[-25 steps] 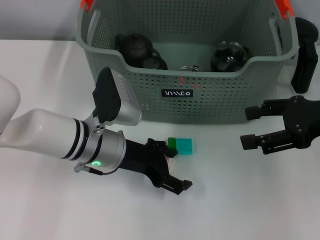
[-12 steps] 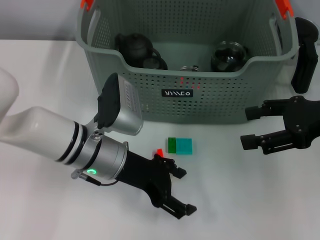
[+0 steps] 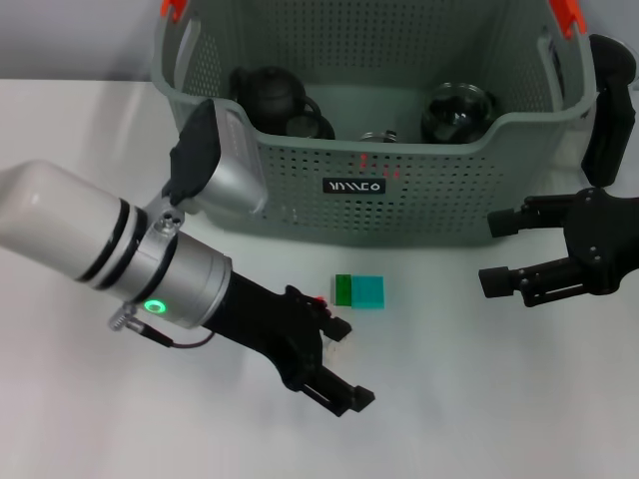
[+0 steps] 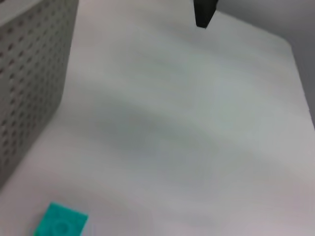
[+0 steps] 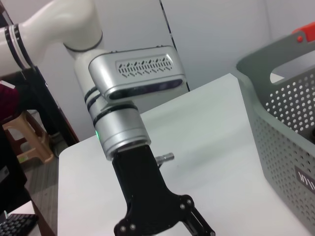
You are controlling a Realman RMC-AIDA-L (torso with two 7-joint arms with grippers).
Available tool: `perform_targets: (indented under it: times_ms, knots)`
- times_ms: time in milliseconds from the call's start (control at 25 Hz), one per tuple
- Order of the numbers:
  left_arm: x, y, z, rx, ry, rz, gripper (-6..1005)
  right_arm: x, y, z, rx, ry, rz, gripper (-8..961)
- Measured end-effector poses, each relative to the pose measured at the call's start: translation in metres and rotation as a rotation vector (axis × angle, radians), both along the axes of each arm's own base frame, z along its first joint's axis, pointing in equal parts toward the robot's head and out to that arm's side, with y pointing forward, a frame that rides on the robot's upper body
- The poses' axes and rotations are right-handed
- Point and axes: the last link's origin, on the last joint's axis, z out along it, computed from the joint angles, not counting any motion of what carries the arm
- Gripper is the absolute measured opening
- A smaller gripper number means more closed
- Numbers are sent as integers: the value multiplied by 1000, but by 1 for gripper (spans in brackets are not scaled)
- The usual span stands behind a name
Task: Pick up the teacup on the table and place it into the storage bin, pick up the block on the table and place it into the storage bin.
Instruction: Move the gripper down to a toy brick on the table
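The two-tone block (image 3: pixel 361 290), green at one end and teal at the other, lies on the white table just in front of the storage bin (image 3: pixel 369 215); its teal end (image 4: pixel 61 223) also shows in the left wrist view. My left gripper (image 3: pixel 344 361) hovers open and empty just short of the block, on the near-left side. My right gripper (image 3: pixel 491 253) stays open and empty at the right, level with the bin's front corner. No teacup stands on the table. Dark tea ware (image 3: pixel 283 103) lies inside the bin, and I cannot tell which piece is the teacup.
The bin's perforated wall (image 4: pixel 29 73) rises right behind the block. A black upright object (image 3: pixel 607 105) stands by the bin's right end. Bare white table (image 3: pixel 479 399) stretches in front of the block. The right wrist view shows my left arm (image 5: pixel 128 132) over the table.
My left gripper drew back from beside the block toward the table's front, then edged slightly back, and its forearm swung up nearer the camera. The block and the right arm have not moved.
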Motion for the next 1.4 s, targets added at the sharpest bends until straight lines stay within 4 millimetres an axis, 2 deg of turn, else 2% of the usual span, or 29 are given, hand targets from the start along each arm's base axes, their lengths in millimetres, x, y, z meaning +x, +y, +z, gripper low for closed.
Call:
perform_targets:
  times_ms: [360,640,920,1040,1400]
  knots:
    - [11,6,20,18,153,141,950,-3,3,1,5,1,12,947]
    - [31,2,21,-8,300,188,950,-7,6,0,11,-3,24,947]
    - [52,5,9,25,374,194,951,-6,8,-2,-2,-42,29,947]
    - [59,7,-2,49,396,173,951,-4,8,-4,-16,-79,40,947]
    - [59,14,-21,87,416,190,950,-2,13,-8,-77,-246,58,947]
